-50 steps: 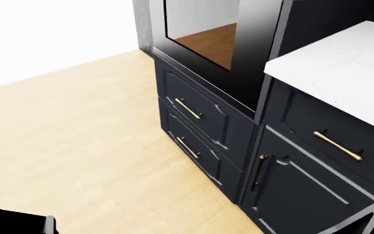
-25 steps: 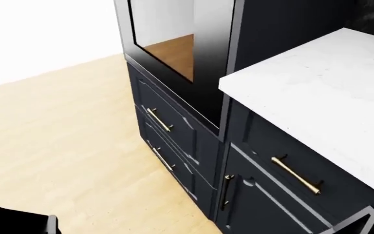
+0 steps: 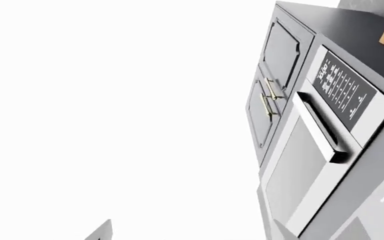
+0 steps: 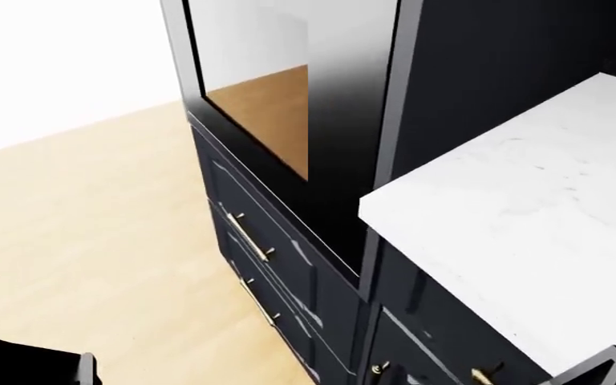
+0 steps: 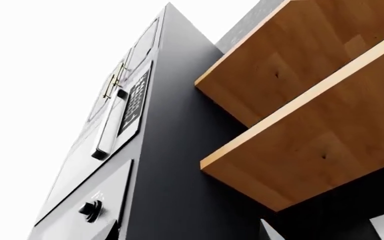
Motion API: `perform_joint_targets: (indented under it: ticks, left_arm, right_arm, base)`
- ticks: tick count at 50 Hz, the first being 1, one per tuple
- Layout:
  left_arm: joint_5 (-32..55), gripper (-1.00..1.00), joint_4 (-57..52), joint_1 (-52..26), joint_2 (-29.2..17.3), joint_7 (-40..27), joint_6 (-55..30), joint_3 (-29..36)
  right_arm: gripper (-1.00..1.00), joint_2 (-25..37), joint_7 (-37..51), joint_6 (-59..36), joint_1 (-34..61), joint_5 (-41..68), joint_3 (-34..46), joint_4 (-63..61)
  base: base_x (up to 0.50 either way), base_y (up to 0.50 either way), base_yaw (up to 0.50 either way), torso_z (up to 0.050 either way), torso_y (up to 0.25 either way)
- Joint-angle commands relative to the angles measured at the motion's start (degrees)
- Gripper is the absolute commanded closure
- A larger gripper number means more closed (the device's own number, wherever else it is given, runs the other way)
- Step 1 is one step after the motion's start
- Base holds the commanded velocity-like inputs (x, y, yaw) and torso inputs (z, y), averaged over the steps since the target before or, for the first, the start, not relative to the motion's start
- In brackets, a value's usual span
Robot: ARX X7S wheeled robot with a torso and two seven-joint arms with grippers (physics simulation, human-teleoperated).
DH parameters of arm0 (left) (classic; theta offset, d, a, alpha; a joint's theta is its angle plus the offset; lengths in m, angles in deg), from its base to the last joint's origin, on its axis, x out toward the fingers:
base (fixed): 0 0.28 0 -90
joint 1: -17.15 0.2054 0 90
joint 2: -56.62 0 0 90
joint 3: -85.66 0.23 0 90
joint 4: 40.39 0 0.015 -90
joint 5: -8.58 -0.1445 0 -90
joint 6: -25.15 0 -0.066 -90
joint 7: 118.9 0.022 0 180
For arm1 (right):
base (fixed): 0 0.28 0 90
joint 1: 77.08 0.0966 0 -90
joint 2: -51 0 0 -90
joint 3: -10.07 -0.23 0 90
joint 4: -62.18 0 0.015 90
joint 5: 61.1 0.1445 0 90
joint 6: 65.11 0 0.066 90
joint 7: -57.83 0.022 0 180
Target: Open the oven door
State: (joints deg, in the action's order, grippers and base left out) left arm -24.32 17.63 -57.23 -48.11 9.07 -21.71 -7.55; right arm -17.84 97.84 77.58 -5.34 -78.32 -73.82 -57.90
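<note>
Oven door (image 4: 340,136): glossy black panel with a large reflective window, set upright in the tall dark cabinet column, above the navy drawers (image 4: 260,257) with brass handles (image 4: 249,237). Appears shut. Judged stiff, fairly heavy, hinged; glass slippery and breakable, so take hold at the bar handle, not the pane. That handle is not visible in the head view. Wrist views show a separate appliance higher up, with bar handle (image 3: 322,130) and keypad (image 3: 342,87). White marble surface (image 4: 522,224) juts out just beside the door's right edge and may crowd the right arm. Wooden shelves (image 5: 299,100) above. Neither pincer's opening can be told; nothing seen held.
</note>
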Motion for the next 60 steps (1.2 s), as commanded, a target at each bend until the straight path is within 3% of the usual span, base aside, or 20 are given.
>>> perform_joint_targets:
  ticks: [1,22,51,56,60]
  left_arm:
    - [-0.04,-1.0,-0.13,0.09,-0.28,-0.35,-0.29,0.17]
    - [-0.26,-1.0,-0.15,-0.13,-0.76,-0.81,-0.77,0.78]
    - [-1.93,-1.0,-2.35,-0.06,-2.36,-1.74,0.15,0.04]
    - [-2.54,-1.0,-5.32,-2.77,-7.55,1.11,1.75,-1.13]
    - [0.01,-1.0,-6.8,-7.03,-14.93,6.69,2.5,0.8]
  right_arm:
    - [-1.0,0.41,0.46,-0.09,-0.02,-0.06,0.11,-0.17]
    - [-1.0,0.7,1.38,-0.37,0.17,-0.67,0.08,-0.38]
    - [-1.0,0.79,3.0,-0.49,-0.27,-1.7,-0.19,-0.88]
    - [-1.0,1.04,3.21,-0.84,0.05,-1.26,-0.26,-1.12]
    - [-1.0,1.25,3.37,-1.05,0.15,-0.87,-0.23,-1.28]
  base:
    - [0.3,0.4,0.0,0.0,0.0]
    - [0.28,0.38,0.0,0.0,0.001]
    - [0.0,0.0,0.0,0.0,0.0]
    - [0.0,0.0,0.0,0.0,0.0]
    - [0.0,0.0,0.0,0.0,0.0]
